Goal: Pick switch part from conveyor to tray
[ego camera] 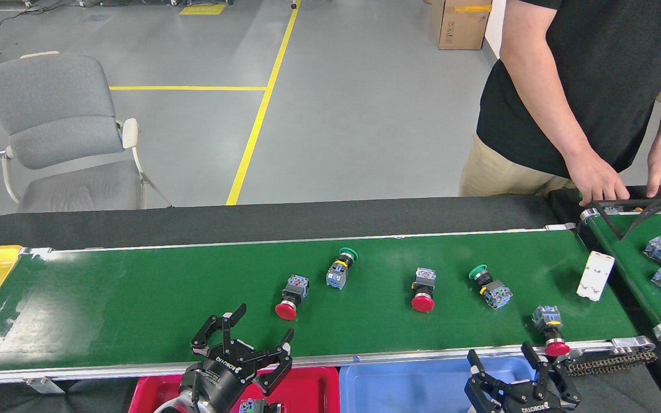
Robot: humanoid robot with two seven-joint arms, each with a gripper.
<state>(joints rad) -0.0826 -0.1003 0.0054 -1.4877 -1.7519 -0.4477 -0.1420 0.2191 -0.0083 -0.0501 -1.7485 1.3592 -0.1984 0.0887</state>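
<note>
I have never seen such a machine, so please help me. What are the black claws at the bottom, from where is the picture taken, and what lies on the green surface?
The picture comes from a camera in the robot's head, looking forward and down. The two black claws are the ends of its arms: the left tool and the right tool. Both stand open and hold nothing.

The long green surface is the conveyor. On it lie five push-button switch parts: three with red caps and two with green caps. A white block lies at its right end. Below the near rail sit a red tray and a blue tray.

Beyond the belt, a person rests their hands near a smaller green belt, which carries more parts. A grey chair stands on the floor.
</note>
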